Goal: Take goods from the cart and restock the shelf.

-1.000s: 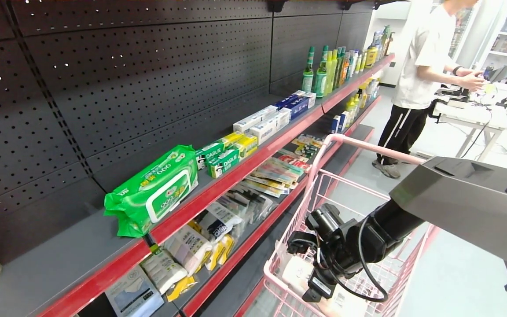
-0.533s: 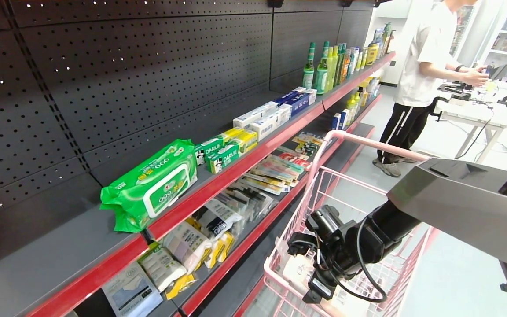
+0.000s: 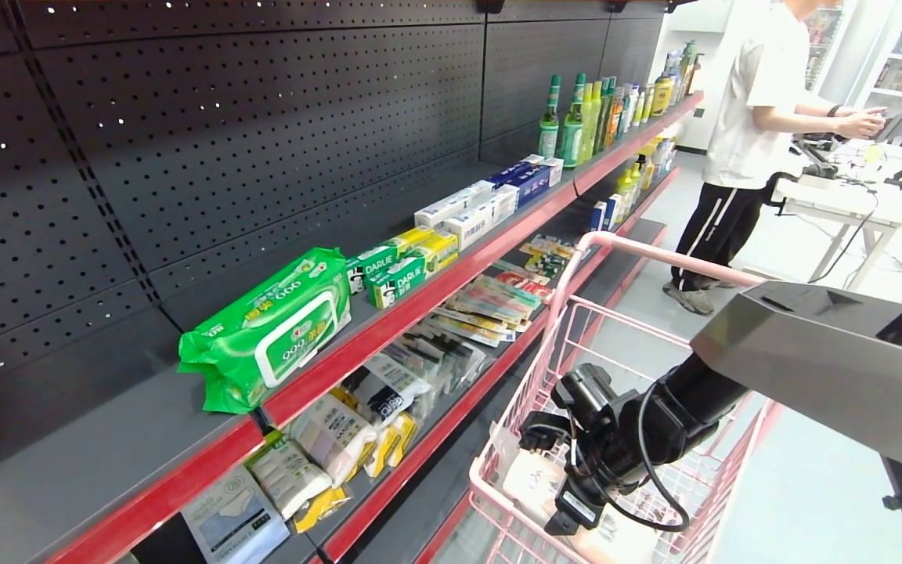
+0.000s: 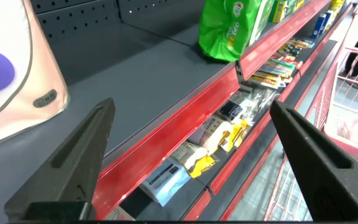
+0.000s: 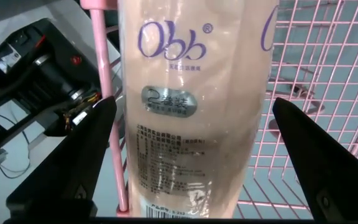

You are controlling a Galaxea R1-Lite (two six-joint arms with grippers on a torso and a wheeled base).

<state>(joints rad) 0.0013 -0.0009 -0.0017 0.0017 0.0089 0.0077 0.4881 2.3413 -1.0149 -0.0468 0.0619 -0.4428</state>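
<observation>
Pink-tinted pack: sat in the cart, against the wire wall by a pink corner post. Not yet lifted. Glossy film wrap, purple logo, printed label panel. Contents judged soft, so some give is to be expected under squeeze.

Change over the last second: the head camera was panned slightly at first, so the shelf shift is not to be read as goods moving. In the last half second the right arm was nudged a little deeper into the cart. This is read as final alignment before the grasp. The pick step is in hand and restocking of this item has not started.

Right tool: fingers apart, set either side of the pack, pack centred between them. Whether the pads touch the film can't be told from this angle.

Left tool: fingers apart, nothing held, over the bare grey stretch of shelf, near a pale bundle at the shelf end. Green wipes pack and toothpaste boxes are placed further along. The bare stretch between bundle and wipes is judged the likely drop spot.
</observation>
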